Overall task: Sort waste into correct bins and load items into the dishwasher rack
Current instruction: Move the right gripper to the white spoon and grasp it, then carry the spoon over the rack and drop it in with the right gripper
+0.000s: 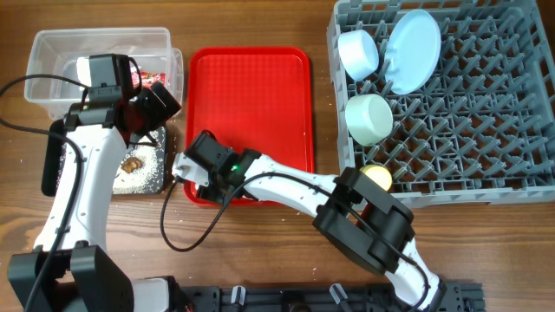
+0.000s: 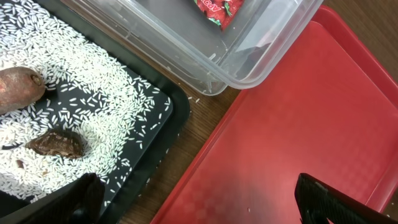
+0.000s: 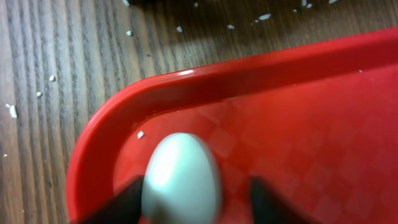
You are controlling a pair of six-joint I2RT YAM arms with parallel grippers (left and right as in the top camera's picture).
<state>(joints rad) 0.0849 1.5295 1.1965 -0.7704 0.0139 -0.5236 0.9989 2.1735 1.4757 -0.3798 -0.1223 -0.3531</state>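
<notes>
My right gripper [image 3: 194, 198] hangs over the front-left corner of the flat red tray [image 3: 298, 112], fingers apart around the bowl of the white spoon [image 3: 180, 174]. The spoon lies against the left finger, with a gap to the right finger. My left gripper [image 2: 202, 202] is open and empty, above the gap between the black tray [image 2: 155, 134] and the red tray. The black tray holds rice [image 2: 93, 99], the orange-brown root [image 2: 18, 87] and a brown lump [image 2: 59, 142]. The clear tub [image 2: 249, 62] holds the red wrapper [image 2: 217, 9]. The grey rack [image 1: 486, 130] holds the plate [image 1: 414, 48], two bowls [image 1: 357, 52] [image 1: 368, 117] and the yellow cup [image 1: 378, 177].
Loose rice grains lie on the wood [image 3: 37, 93] beside the red tray's corner. My right arm [image 1: 286, 186] stretches across the front of the red tray [image 1: 251, 95]. The clear tub [image 1: 95, 48] and black tray [image 1: 147, 169] sit left of it.
</notes>
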